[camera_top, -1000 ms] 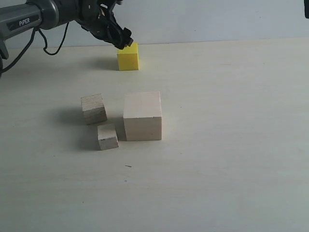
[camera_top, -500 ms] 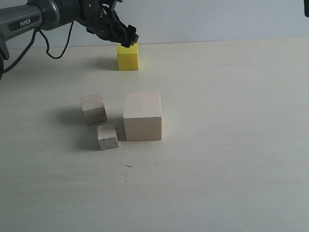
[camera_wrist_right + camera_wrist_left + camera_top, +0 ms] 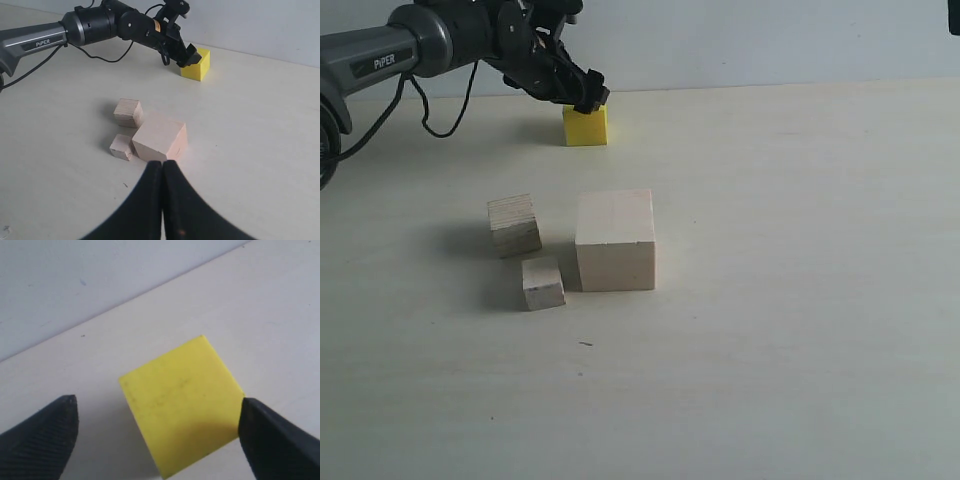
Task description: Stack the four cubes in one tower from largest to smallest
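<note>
Left gripper (image 3: 588,96) has lowered, jaws spread, over faintly smudged bright yellow cube (image 3: 180,400)

Yellow med. cube (image 3: 586,127), pale lg cube (image 3: 615,240), plywood cube (image 3: 514,225) (layered grain), black ribbed fingers (image 3: 40,440).

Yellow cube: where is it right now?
Exterior view: the yellow cube sits at the back, left of centre, behind the large cube and apart from it, with the open left tool just over it.

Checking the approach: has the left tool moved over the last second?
Yes: the left tool slid right and slightly down over the yellow cube, which stayed put.
</note>
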### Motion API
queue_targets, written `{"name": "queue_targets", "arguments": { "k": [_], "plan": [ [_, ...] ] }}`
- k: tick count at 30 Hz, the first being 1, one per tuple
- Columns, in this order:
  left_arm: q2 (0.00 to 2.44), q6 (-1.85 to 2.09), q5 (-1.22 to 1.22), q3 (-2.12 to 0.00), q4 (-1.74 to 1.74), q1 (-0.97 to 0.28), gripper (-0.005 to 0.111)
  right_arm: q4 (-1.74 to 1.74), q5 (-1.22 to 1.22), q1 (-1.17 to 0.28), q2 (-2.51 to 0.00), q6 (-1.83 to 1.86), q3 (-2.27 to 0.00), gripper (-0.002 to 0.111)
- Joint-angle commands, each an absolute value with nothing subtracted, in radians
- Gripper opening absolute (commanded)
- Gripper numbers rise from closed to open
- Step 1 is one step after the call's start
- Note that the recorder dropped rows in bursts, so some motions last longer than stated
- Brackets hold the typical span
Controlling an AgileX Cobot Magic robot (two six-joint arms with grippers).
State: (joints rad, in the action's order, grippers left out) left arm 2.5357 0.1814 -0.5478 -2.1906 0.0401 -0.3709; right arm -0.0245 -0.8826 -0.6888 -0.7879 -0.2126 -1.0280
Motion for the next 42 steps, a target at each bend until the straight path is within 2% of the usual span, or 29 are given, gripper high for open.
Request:
{"name": "queue_targets", "arguments": {
  "k": [1, 4, 8, 16, 38, 42],
  "plan": [
    [2.535, 0.178, -0.547, -2.19, 0.054, -0.371, 0.083, -0.026, -0.871, -0.687, -0.782, -0.212, -1.024, 0.0],
    [2.532, 0.177, -0.549, -2.19, 0.07, -0.371, 0.081, -0.026, -0.869, -0.687, -0.782, -0.212, -1.024, 0.0],
    [2.519, 0.179, -0.547, -2.19, 0.091, -0.371, 0.072, -0.026, -0.869, -0.687, -0.784, -0.212, -1.024, 0.0],
    [2.491, 0.179, -0.568, -2.19, 0.089, -0.371, 0.083, -0.026, -0.869, -0.687, -0.786, -0.212, -1.024, 0.0],
    [2.487, 0.315, -0.557, -2.19, 0.096, -0.369, 0.083, -0.018, -0.867, -0.687, -0.786, -0.212, -1.024, 0.0],
    [2.486, 0.316, -0.633, -2.19, 0.123, -0.369, 0.083, -0.018, -0.867, -0.687, -0.786, -0.212, -1.024, 0.0]
  ]
}}
